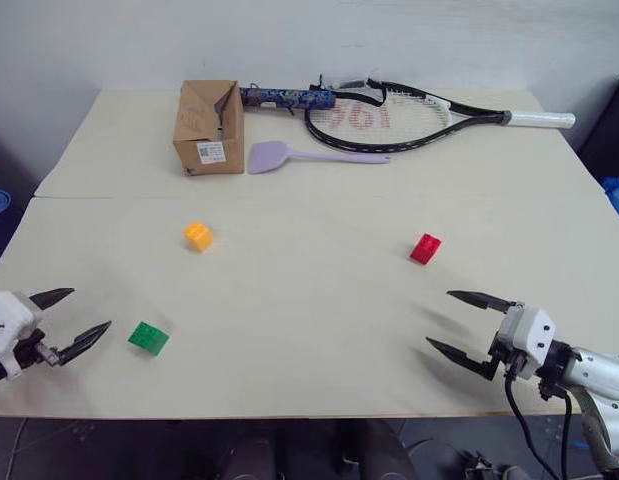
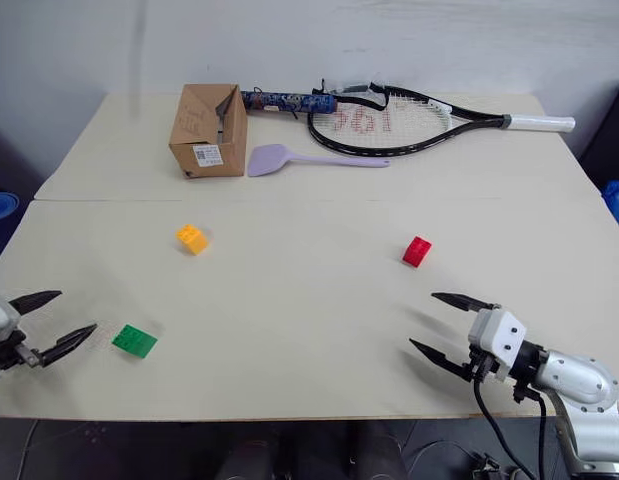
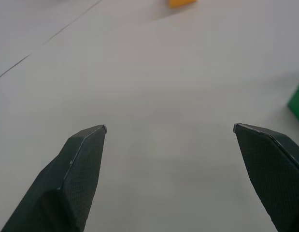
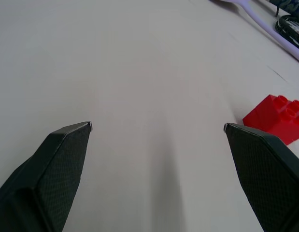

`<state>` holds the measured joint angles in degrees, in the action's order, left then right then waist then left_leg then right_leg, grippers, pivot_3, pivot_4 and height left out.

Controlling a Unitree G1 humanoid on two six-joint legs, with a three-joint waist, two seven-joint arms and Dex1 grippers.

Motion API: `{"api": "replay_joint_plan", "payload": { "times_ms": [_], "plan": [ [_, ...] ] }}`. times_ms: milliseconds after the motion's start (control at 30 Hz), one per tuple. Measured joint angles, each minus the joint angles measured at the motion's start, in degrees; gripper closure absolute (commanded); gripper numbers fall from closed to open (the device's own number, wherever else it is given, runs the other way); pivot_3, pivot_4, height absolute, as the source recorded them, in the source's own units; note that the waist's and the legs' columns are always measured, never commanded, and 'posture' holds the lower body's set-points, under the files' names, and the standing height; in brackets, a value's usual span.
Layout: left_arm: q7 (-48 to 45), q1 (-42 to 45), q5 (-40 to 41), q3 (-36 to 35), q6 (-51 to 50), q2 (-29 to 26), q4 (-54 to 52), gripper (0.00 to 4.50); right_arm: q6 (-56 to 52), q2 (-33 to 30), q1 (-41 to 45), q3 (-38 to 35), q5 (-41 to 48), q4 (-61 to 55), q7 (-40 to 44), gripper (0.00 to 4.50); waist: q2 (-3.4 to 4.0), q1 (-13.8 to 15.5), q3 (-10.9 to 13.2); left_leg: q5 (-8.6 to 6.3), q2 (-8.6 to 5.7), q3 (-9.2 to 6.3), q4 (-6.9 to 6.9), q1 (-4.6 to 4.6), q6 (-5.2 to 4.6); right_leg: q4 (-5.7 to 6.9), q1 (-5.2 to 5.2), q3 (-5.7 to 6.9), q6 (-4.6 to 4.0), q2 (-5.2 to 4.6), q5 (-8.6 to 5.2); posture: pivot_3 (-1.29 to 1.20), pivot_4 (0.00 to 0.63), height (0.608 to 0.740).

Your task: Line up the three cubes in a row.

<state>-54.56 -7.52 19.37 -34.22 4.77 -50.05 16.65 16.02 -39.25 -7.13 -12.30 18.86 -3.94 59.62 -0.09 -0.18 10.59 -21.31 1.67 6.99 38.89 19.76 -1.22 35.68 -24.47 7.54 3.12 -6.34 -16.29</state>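
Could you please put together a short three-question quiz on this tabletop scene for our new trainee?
1. True or false: the three cubes already stand in one row.
2. Which cube lies nearest the left gripper? A red, B green, C orange-yellow.
3. Fill in: the lilac spatula lies between the cardboard box and the ____.

Key
1. False: the red cube, the green cube and the orange-yellow cube lie scattered, far apart.
2. B.
3. Racket.
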Motion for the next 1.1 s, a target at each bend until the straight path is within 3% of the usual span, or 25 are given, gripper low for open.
{"api": "replay_joint_plan", "payload": {
  "times_ms": [233, 500, 700, 900, 1100],
  "plan": [
    [-4.9, 2.1, 3.3, 2.6, -5.9, -0.5, -2.3, 0.07, -1.0, 2.0, 0.6, -0.3, 1.4, -0.3, -3.4, 0.00, -0.01, 0.2, 0.0, 0.00, -0.01, -0.02, 0.05, 0.04, 0.00, 0.03, 0.00, 0.02, 0.01, 0.00, 0.00, 0.00, 0.150, 0.740],
    [-6.3, 11.0, 14.4, 10.5, -23.9, -0.9, -23.0, 0.07, -4.2, 5.1, -14.3, -17.4, 5.3, 0.1, -12.2, 0.00, -0.02, 1.4, 0.0, 0.01, -0.06, -0.05, 0.11, 0.00, -0.01, 0.00, 0.13, -0.02, 0.06, 0.00, 0.03, 0.00, 0.150, 0.740],
    [-7.6, 15.3, 15.8, 17.1, -26.8, -0.1, -27.9, 0.07, -0.7, 6.7, -17.9, -18.5, 3.8, 5.0, -11.5, 0.00, 0.00, -0.4, 0.0, 0.06, 0.03, 0.28, -0.02, -0.35, 0.11, 0.17, 0.15, -0.40, 0.06, 0.21, 0.03, 0.00, 0.150, 0.740],
    [-8.5, 18.8, 15.9, 19.6, -28.2, 0.1, -27.1, 0.07, -5.8, 1.1, -4.1, -13.3, 4.8, 6.7, -7.7, 0.00, 0.10, -1.5, 0.0, 0.08, 0.08, 0.48, 0.00, -0.49, 0.14, 0.29, 0.10, -0.66, 0.05, 0.32, 0.02, 0.00, 0.150, 0.740],
    [-9.0, 21.4, 15.7, 22.9, -28.6, 2.2, -27.1, 0.07, -15.5, -3.2, 24.8, -1.6, 3.3, 17.3, -1.9, 0.00, 0.09, -1.1, 0.1, 0.16, 0.17, 0.51, 0.13, -0.34, 0.17, 0.29, -0.02, -0.69, 0.01, 0.49, 0.01, 0.00, 0.150, 0.740]
  ]
}}
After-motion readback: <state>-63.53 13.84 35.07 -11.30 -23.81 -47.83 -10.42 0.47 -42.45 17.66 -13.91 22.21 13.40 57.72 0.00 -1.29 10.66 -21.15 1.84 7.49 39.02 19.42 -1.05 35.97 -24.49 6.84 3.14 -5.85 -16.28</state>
